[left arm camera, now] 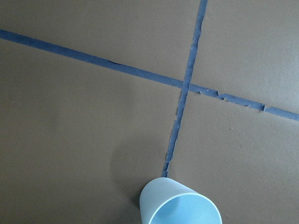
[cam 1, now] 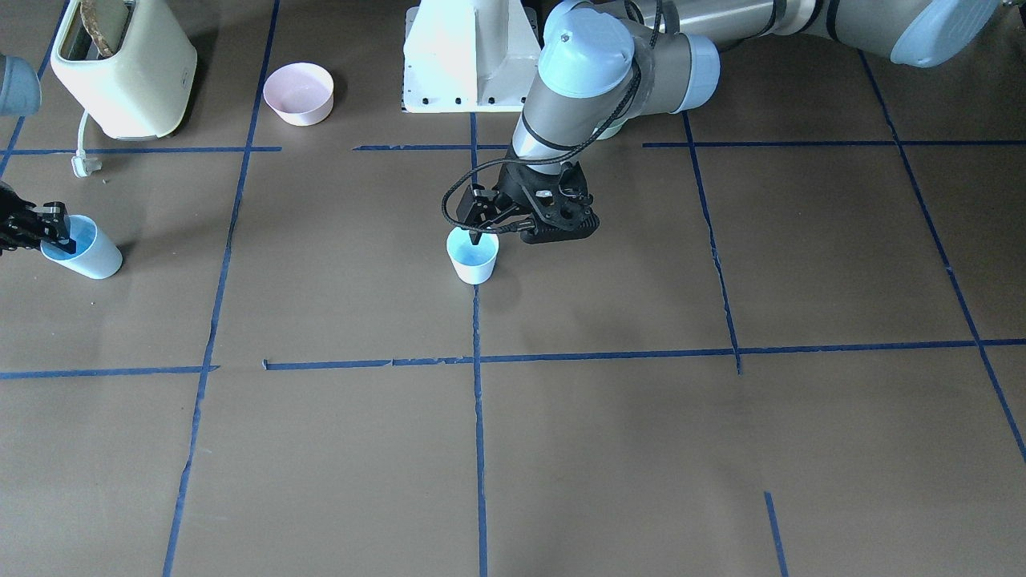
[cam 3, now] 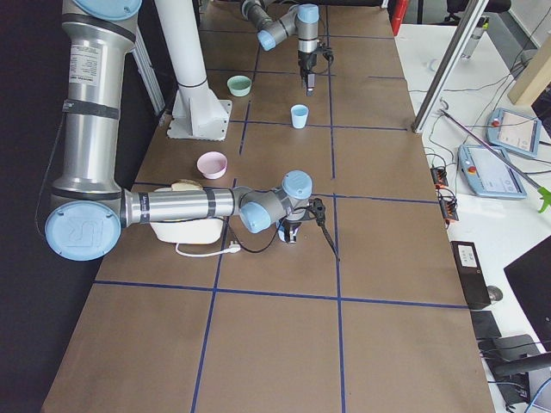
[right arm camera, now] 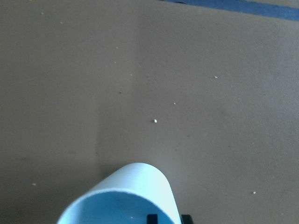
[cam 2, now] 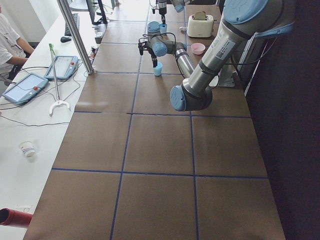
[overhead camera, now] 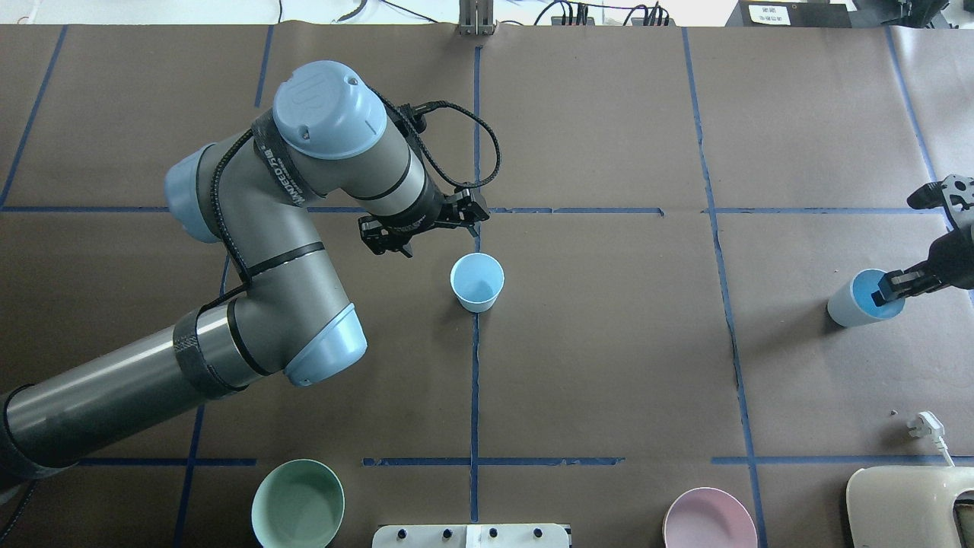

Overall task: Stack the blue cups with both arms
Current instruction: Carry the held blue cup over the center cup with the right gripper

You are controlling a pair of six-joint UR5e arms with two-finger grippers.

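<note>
On the brown, blue-taped desk [overhead camera: 609,342] are set an upright blue cup [overhead camera: 477,282], a pink bowl [overhead camera: 708,521], a green bowl [overhead camera: 298,504] and a cream toaster [cam 1: 124,68].

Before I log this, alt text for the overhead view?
The left gripper hovers beside a pale blue plastic tumbler at the centre of the brown table; at the right edge, the right gripper closes on the rim of a second blue tumbler.

We find one cup [overhead camera: 477,282] mid-table [overhead camera: 609,365] on a tape line, the left gripper [overhead camera: 426,232] just beyond it. The other cup [overhead camera: 848,310] stands far right, the right gripper [overhead camera: 890,288] straddling its rim. The left bowl [overhead camera: 298,504] and right bowl [overhead camera: 709,519] flank the pedestal [overhead camera: 472,535]; the toaster [overhead camera: 909,506] sits further right.
</note>
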